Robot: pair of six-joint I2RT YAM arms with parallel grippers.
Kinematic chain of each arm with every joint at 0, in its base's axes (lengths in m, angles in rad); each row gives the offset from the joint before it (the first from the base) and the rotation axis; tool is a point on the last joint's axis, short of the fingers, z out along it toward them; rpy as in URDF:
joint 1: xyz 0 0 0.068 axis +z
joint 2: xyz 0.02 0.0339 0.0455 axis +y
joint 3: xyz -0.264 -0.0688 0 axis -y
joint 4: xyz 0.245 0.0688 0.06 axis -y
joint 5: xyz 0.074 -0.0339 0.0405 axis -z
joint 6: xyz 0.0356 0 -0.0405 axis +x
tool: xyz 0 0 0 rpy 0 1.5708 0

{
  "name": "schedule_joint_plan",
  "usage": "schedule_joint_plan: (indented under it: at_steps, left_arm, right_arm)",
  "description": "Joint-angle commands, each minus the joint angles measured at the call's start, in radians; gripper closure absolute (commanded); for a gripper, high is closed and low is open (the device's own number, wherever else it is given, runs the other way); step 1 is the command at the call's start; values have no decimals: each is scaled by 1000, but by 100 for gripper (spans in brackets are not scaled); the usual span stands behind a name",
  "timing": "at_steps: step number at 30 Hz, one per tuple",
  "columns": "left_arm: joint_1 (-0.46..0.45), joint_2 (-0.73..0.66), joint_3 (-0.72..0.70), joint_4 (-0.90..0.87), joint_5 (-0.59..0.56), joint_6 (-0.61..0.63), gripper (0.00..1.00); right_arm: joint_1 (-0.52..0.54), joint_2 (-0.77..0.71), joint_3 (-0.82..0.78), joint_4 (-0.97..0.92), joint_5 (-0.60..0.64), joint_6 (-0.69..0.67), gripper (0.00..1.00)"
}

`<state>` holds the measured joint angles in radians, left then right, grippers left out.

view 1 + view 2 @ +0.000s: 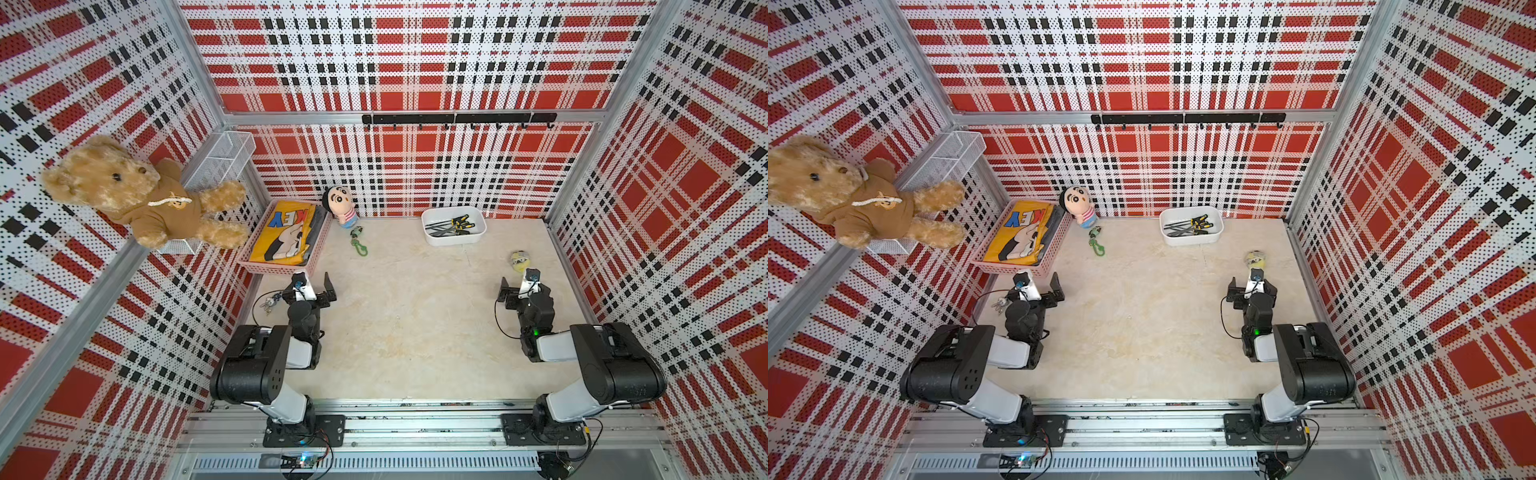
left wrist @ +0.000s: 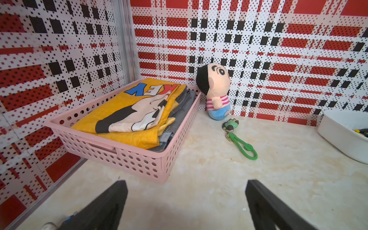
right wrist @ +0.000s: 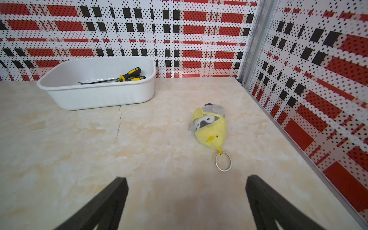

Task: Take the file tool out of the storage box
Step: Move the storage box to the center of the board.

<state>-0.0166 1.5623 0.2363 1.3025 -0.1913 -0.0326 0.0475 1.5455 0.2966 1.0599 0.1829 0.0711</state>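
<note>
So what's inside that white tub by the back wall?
The storage box holds a few slim file tools with black-and-yellow handles, lying crossed in a pile. Their number, and anything beneath them, cannot be made out.

One storage box (image 1: 455, 240); one pink basket (image 1: 272, 267).

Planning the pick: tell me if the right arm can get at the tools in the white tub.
Probably yes. The right end effector is open, the tub has no lid, the tools lie exposed, and bare table lies between. The yellow plush toy sits off to one side.
</note>
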Motion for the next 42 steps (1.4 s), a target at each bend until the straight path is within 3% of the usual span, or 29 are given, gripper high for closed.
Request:
schedule_joint_plan:
  at_steps: [1,16,18,20,21,23,25,27,31,34,37,42]
  left_arm:
    - [-1,2,-9,30,-3,7,1]
    - [10,-1,-11,31,15,-1,1]
    - [4,-37,11,-11,-34,-14,1]
    - [6,-99,82,-196,-59,-20,1]
    - [4,-119,124,-275,-80,-25,1]
    - [1,-151,210,-414,-100,-44,1]
    - [-4,-160,258,-450,-94,-65,1]
    - [-13,-152,301,-483,-86,-97,0]
    - [-48,-112,360,-543,-97,-163,1]
    - [-78,-79,376,-552,-81,-192,2]
    - [-106,-49,395,-570,-75,-204,3]
    - [-134,-22,420,-594,-51,-234,4]
  right_arm:
    - [-8,-2,10,6,-3,4,0]
    - [-9,-19,40,-43,-21,-3,0]
    - [-9,-65,187,-329,-34,-9,0]
    - [-8,-55,385,-627,8,20,0]
    - [-7,-32,485,-627,8,20,0]
    - [11,18,647,-939,11,23,0]
    - [35,81,803,-1078,15,43,0]
    - [53,161,977,-1220,1,111,0]
    - [55,359,1375,-1527,-80,387,0]
    - [55,472,1537,-1606,-161,617,0]
    - [59,570,1638,-1601,-248,763,0]
    - [72,696,1774,-1635,-245,889,3]
